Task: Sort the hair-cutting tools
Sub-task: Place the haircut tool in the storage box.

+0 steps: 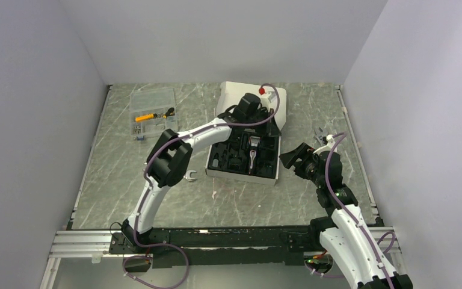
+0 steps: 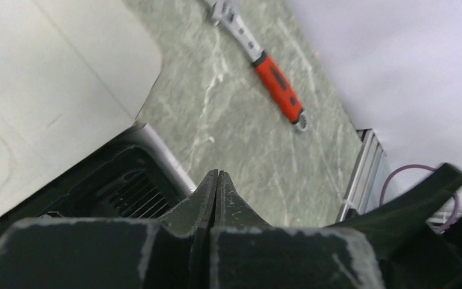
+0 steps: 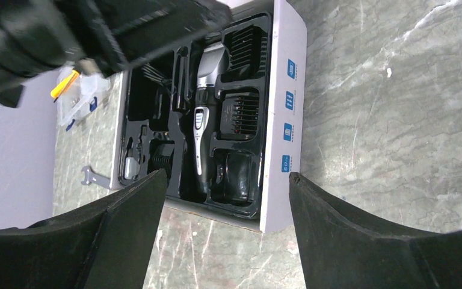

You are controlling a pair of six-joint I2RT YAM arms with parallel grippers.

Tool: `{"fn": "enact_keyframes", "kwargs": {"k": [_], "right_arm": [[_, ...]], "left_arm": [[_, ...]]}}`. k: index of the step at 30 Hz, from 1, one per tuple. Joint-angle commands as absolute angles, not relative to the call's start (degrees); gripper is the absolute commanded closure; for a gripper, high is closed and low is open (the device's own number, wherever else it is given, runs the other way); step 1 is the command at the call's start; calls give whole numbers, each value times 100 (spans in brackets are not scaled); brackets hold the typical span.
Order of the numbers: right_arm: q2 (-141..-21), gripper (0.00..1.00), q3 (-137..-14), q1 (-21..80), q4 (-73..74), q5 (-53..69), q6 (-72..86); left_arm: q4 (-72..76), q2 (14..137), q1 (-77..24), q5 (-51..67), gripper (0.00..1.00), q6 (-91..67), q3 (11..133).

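We note left gripper [image 2: 216, 176]: matte black jaws pressed together, holding nothing, over rear edge of glossy black moulded tray [image 2: 126, 186]. Right gripper [image 3: 227, 176]: jaws spread wide, empty, facing white case [image 3: 283, 120]. Slim black-and-silver clipper [image 3: 200, 120] lies in tray's centre slot. 2 ribbed comb attachments [image 3: 240, 111] sit in pockets alongside. Red-handled wrench [image 2: 277, 84] lies on marbled table [image 2: 240, 138].

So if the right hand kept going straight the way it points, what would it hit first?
Probably the open clipper box, around the hair clipper in its black tray; depth is hard to judge.
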State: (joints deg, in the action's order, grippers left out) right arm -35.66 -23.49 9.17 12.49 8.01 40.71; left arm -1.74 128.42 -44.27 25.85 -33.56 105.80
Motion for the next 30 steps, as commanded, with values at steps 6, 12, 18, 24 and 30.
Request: {"fn": "enact_keyframes", "kwargs": {"k": [6,12,18,24,30], "right_arm": [[-3596,23,-2410,892,1106,887,4025],[-3603,23,-2417,880,1096,906,4038],[-3555,23,-2456,879,1147,905,4034],[-3533,23,-2484,882,1169,873,4012],[-3705,23,-2298,866,926,844,4007]], "left_arm": [[-933,13274,-4413,2246,100,-2906,10718],[-1056,13311,-4397,2107,100,-2795,10711],[139,12819,-4395,2623,100,-3239,10103],[871,11923,-4274,2611,90,-3613,9553],[1129,10327,-3790,1663,66,-3771,8048]]}}
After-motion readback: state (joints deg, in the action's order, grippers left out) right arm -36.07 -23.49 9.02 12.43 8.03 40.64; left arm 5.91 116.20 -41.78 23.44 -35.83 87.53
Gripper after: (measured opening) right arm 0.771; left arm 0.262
